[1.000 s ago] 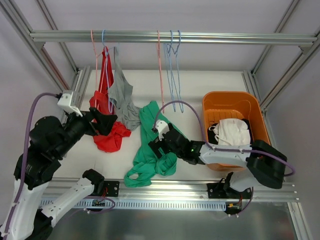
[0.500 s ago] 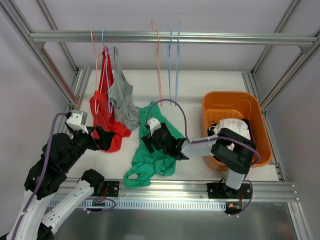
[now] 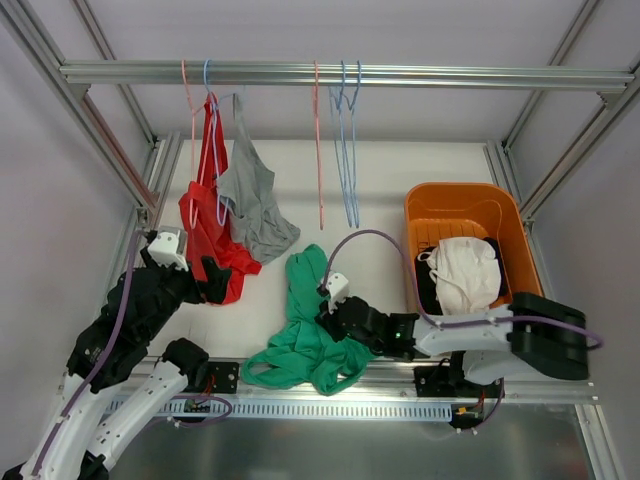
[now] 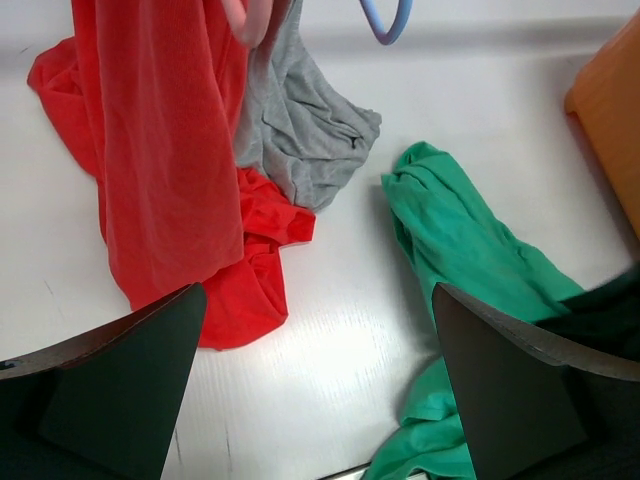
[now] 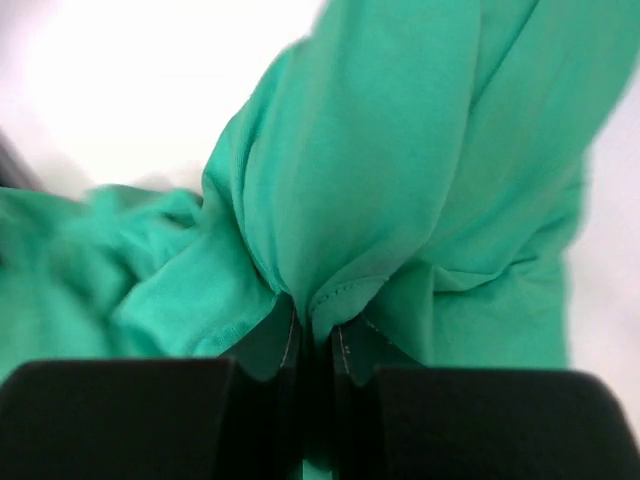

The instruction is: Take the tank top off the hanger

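Your right gripper point(image 5: 312, 335) is clamped on a bunched fold of the green top point(image 5: 380, 150); in the wrist view the cloth is pinched between the two closed fingers. The green top is off any hanger and lies crumpled on the table point(image 3: 400, 170) near the front edge, between the two arms, with your right gripper low over its right side. Your left gripper point(image 4: 315, 295) has its fingers wide apart and holds nothing; it hangs above the table, just beside the lower end of the red top point(image 3: 205, 235). The red top and the grey top point(image 3: 250, 205) hang from hangers at the left end of the rail point(image 3: 400, 74), their lower ends pooled on the table. A bare pink hanger point(image 3: 319, 150) and blue hangers point(image 3: 348, 150) hang near the middle of the rail. On your right, the orange bin point(image 3: 515, 240) holds a white garment point(image 3: 465, 270).
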`<state>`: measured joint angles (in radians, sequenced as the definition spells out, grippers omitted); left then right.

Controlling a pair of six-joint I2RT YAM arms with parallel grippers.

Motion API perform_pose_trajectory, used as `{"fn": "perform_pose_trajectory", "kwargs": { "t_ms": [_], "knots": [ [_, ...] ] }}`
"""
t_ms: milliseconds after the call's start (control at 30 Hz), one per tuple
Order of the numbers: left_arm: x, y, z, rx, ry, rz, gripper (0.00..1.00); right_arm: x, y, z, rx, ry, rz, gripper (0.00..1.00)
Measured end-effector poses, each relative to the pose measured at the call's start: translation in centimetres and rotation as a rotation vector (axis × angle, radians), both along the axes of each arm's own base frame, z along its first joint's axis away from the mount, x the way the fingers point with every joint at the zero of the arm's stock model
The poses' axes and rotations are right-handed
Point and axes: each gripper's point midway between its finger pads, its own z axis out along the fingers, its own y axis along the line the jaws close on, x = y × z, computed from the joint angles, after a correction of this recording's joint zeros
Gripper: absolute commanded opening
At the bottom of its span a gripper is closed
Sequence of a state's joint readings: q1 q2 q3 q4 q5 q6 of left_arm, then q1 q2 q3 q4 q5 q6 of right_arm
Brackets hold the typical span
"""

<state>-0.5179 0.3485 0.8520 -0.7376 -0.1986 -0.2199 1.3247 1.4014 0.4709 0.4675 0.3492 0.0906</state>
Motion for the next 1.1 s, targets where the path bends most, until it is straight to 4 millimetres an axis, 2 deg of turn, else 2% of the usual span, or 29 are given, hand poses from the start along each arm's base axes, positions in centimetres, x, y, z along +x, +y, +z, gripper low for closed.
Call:
{"fn": "perform_pose_trajectory", "kwargs": {
  "t_ms": [133,267,467,633,800,1100],
  "knots": [
    [0.0,0.6,-0.2,-0.002,-0.016,0.032,0.99,-0.8,-1.0,6.8,0.120,-0.067,0.004,0.00],
    [-0.3,1.4,0.6,-0.029,-0.070,0.067,0.99,-0.5,-3.6,14.3,0.262,-0.143,-0.037,0.00],
    [-0.4,2.3,1.1,-0.045,-0.103,0.112,0.99,-0.1,-8.1,21.8,0.319,-0.243,-0.070,0.00],
    [-0.5,2.7,1.2,-0.051,-0.116,0.128,0.99,0.9,-11.9,26.7,0.292,-0.322,-0.148,0.00],
    [-0.7,2.9,1.4,-0.058,-0.127,0.133,0.99,1.6,-15.7,30.1,0.256,-0.372,-0.222,0.00],
    [-0.7,3.3,1.3,-0.055,-0.133,0.153,0.99,1.9,-20.4,32.5,0.204,-0.417,-0.290,0.00]
  ]
}}
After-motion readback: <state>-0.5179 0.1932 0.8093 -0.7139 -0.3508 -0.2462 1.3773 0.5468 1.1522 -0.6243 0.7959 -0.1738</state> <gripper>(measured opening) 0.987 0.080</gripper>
